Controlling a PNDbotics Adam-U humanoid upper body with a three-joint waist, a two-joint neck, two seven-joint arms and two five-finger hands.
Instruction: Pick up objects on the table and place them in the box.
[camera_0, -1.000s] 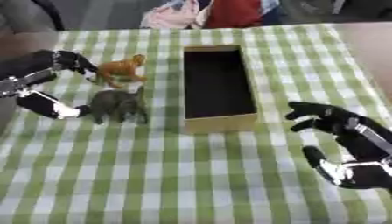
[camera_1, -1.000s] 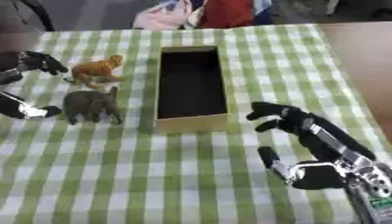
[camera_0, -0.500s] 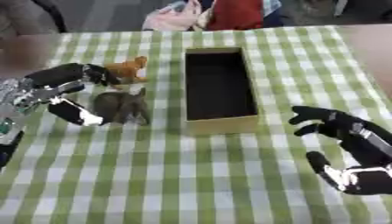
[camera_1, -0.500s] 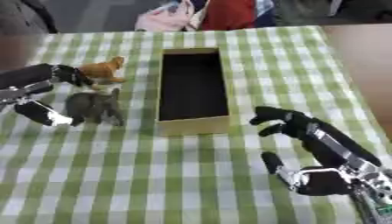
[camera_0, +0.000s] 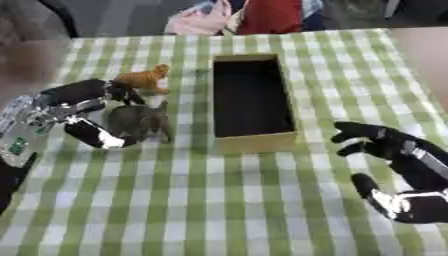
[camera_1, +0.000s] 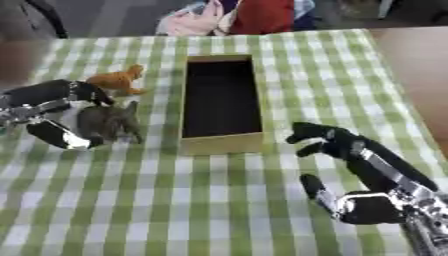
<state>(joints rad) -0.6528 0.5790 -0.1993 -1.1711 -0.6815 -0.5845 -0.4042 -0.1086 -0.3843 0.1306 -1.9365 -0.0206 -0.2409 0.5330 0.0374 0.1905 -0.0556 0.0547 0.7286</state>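
A grey toy animal (camera_0: 140, 120) stands on the checked cloth just left of the box. An orange toy animal (camera_0: 144, 78) stands behind it. My left hand (camera_0: 77, 107) reaches in from the left and brackets the grey animal: fingers over its back, thumb low at its near side, not closed on it. The long tan box (camera_0: 254, 141) lies open in the middle, its dark inside showing nothing. My right hand (camera_0: 398, 167) rests open at the lower right, fingers spread, holding nothing.
A green and white checked tablecloth (camera_0: 227, 200) covers the table. Pink and red fabric (camera_0: 236, 15) lies beyond the far edge. Bare brown table shows at the upper right (camera_1: 411, 55).
My left hand has come in from the left and lowered around the grey animal. The camera has shifted a little. The right hand has barely moved.
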